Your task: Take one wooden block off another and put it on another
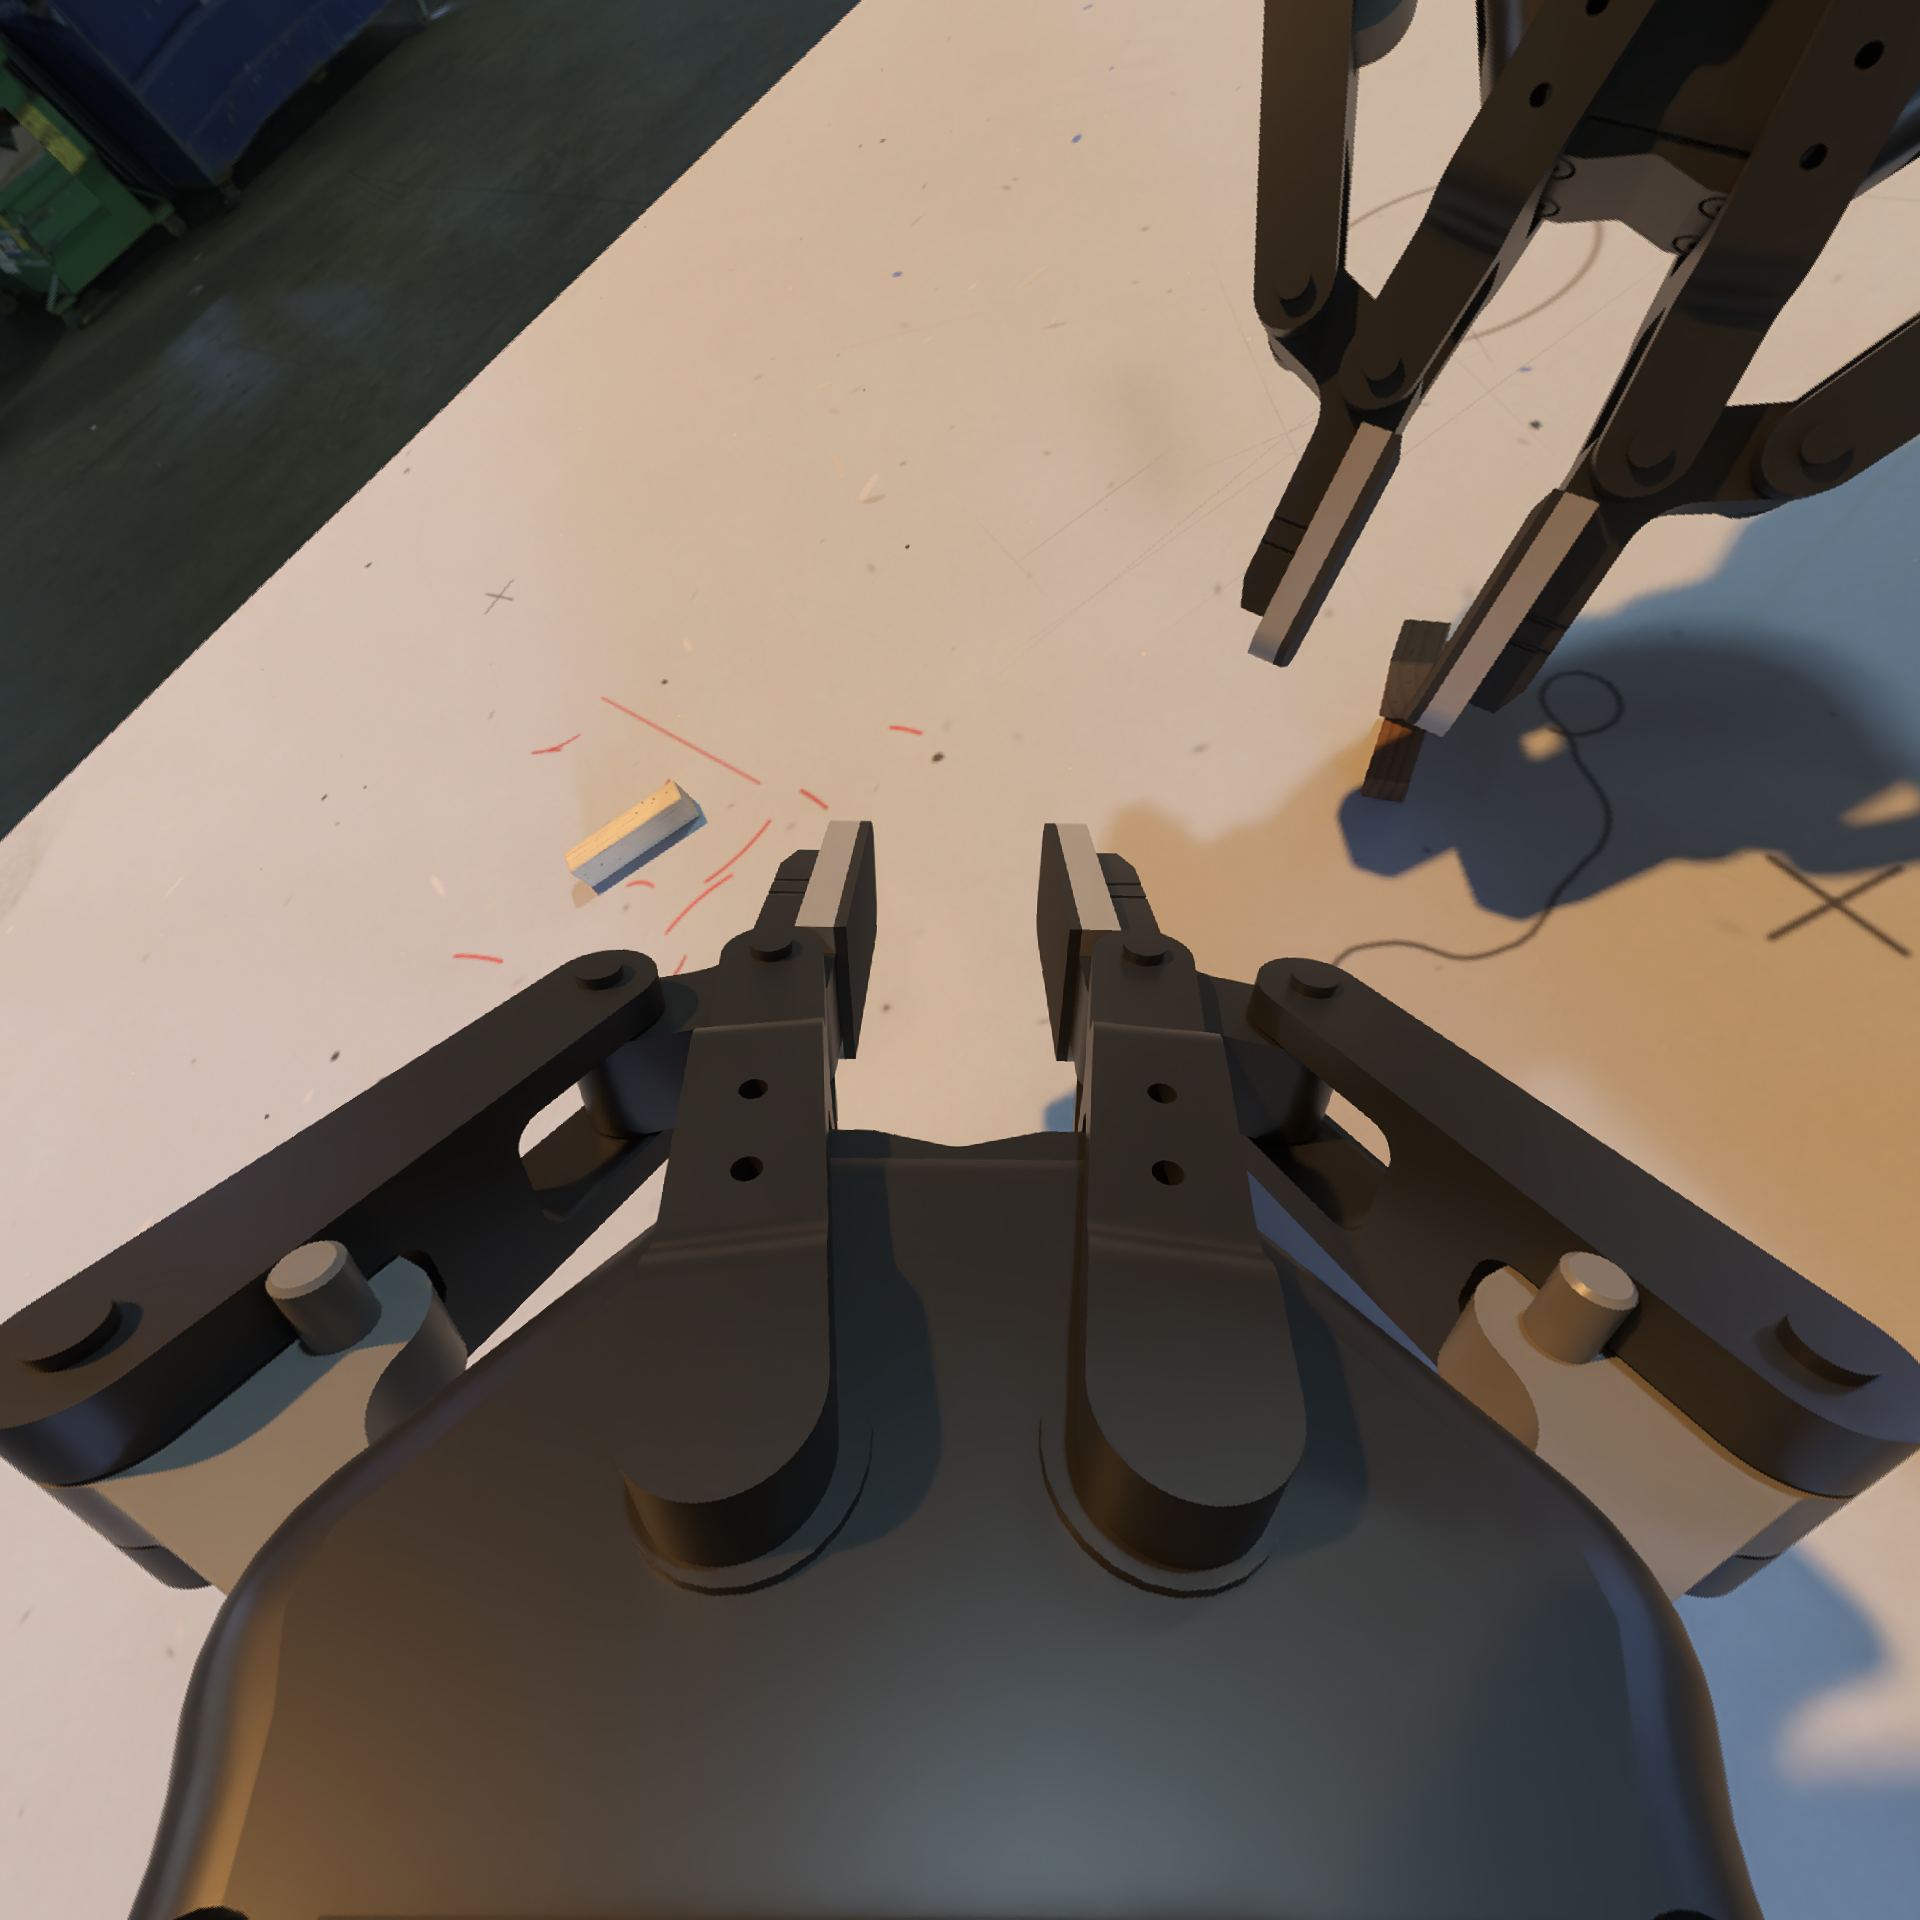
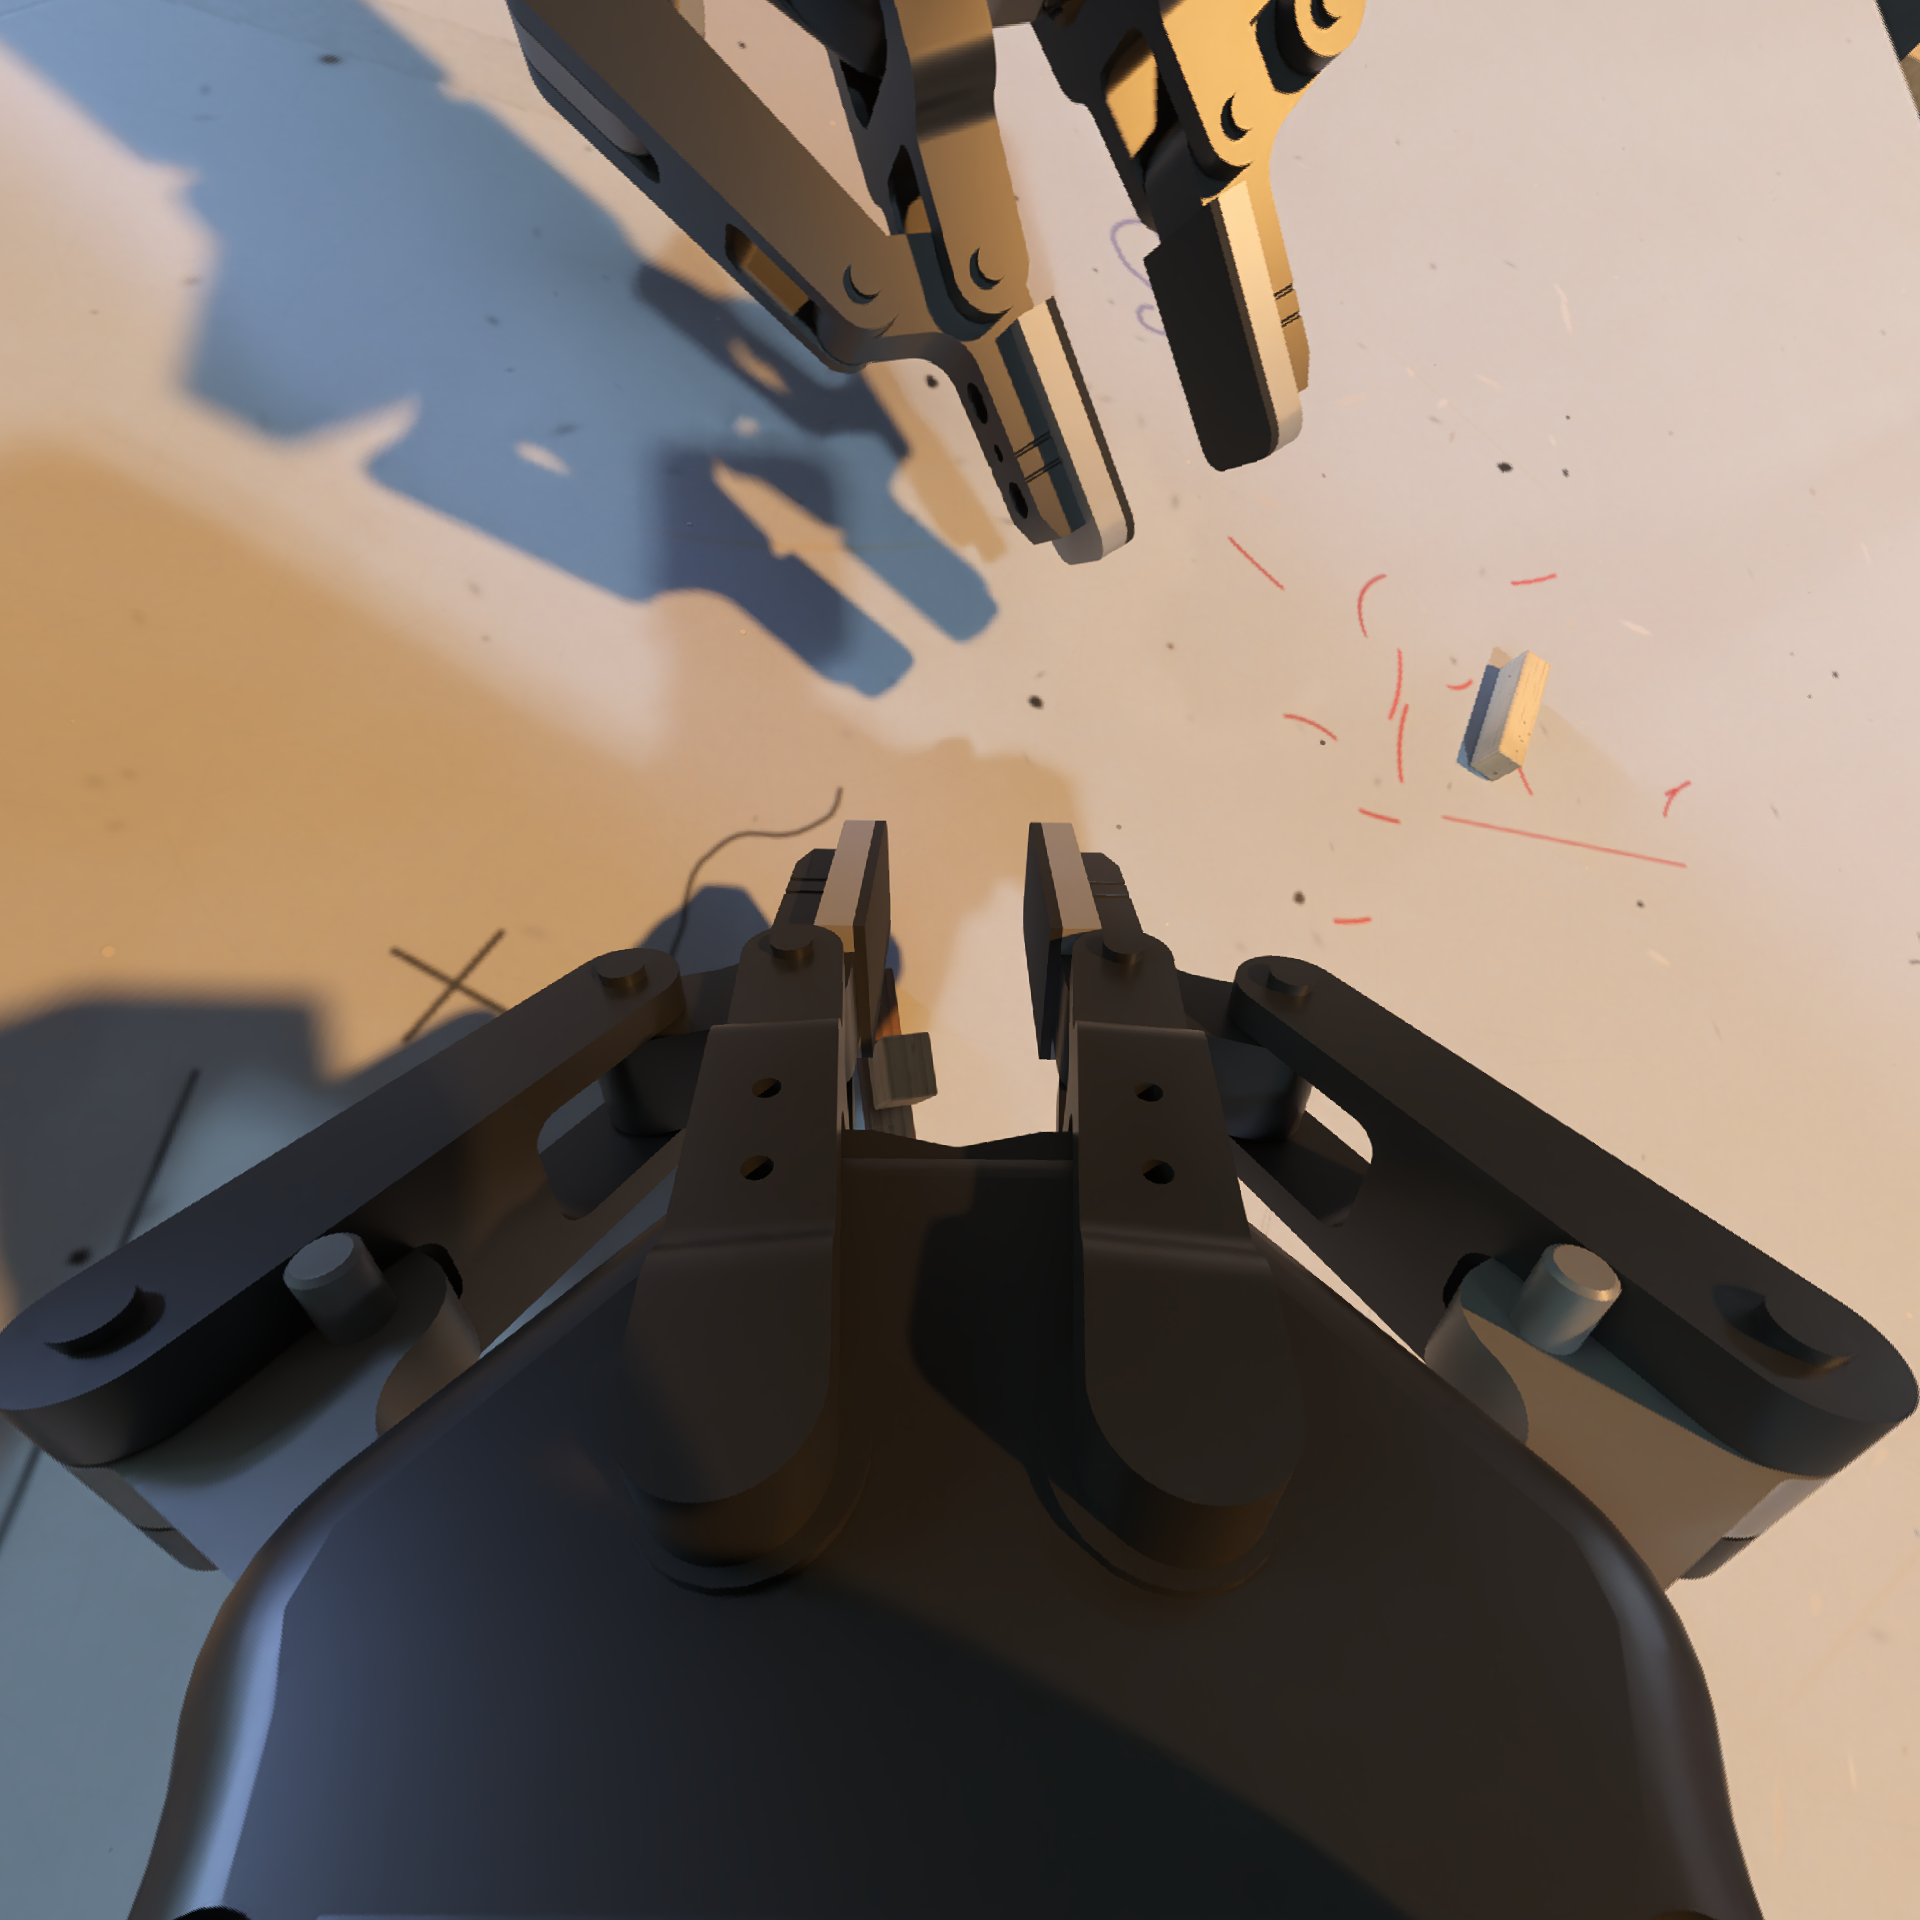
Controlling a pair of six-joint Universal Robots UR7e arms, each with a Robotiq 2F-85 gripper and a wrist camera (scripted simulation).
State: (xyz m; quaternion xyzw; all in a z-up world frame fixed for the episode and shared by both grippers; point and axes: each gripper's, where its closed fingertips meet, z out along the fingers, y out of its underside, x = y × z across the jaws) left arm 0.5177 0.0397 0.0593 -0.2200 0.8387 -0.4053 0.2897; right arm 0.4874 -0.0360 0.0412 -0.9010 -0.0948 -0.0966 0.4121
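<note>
Two small dark wooden blocks stand stacked in the left wrist view, the upper block (image 1: 1418, 660) on the lower block (image 1: 1390, 767). My right gripper (image 1: 1359, 686) is open around this stack, with one finger (image 1: 1496, 644) close against it. In the right wrist view my right gripper (image 2: 956, 831) is open, and the stack's top block (image 2: 902, 1070) shows low between the fingers, beside the left one. A pale wooden block (image 1: 634, 836) lies flat and alone on the table, also seen in the right wrist view (image 2: 1507, 717). My left gripper (image 1: 956, 831) is open and empty, right of the pale block.
The pale table (image 1: 935, 416) carries red scribbles (image 1: 681, 740), a black X mark (image 1: 1837, 906) and a thin black line. Its edge (image 1: 416, 442) runs diagonally at the left, with dark floor and blue and green bins (image 1: 73, 208) beyond. My left gripper (image 2: 1164, 499) hangs opposite in the right wrist view.
</note>
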